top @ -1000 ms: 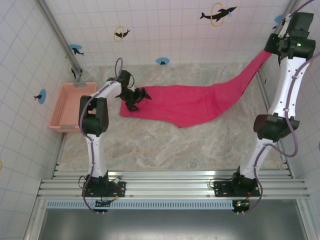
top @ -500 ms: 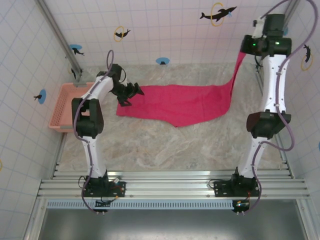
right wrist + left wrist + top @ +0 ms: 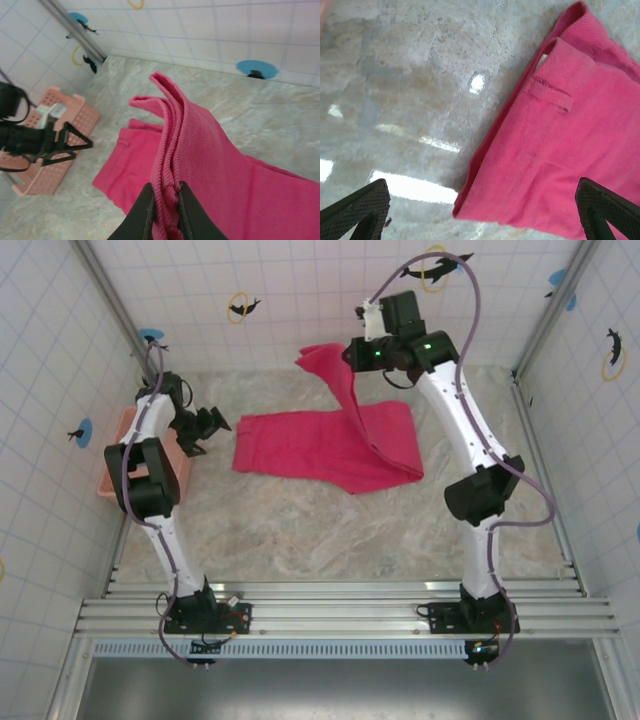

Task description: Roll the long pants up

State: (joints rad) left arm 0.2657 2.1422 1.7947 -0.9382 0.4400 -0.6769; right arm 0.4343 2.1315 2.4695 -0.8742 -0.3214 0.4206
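Two grippers are at work. The right gripper (image 3: 166, 207) is clamped narrowly on the ribbed edge of the pants (image 3: 320, 445), holding one end in the air. From that pinch the cloth hangs down in a twisted fold to the rest of the garment. The left gripper (image 3: 207, 426) is spread wide and holds nothing. It hovers over the table (image 3: 300, 530) just beside the basket (image 3: 82, 122), between it and the pants. Its fingers (image 3: 360, 207) frame the nearest corner of the cloth without touching it.

The pants lie mostly flat on the table, near the basket but apart from it. The end closest to the basket carries a small sewn tab and is probably the waist. The raised end hangs on the side of the pants away from the basket, well apart from it.

Judging by this, the step in hand is the first turn: the far end is being brought back over the flat part to start a fold or roll. Next, the raised end has to be laid squarely on the flat cloth. The twist should be shaken out first, or the roll will go crooked. The empty gripper could pin the end nearest the basket to stop it sliding.

Count: one pair of pants, one basket, one table, two grippers.
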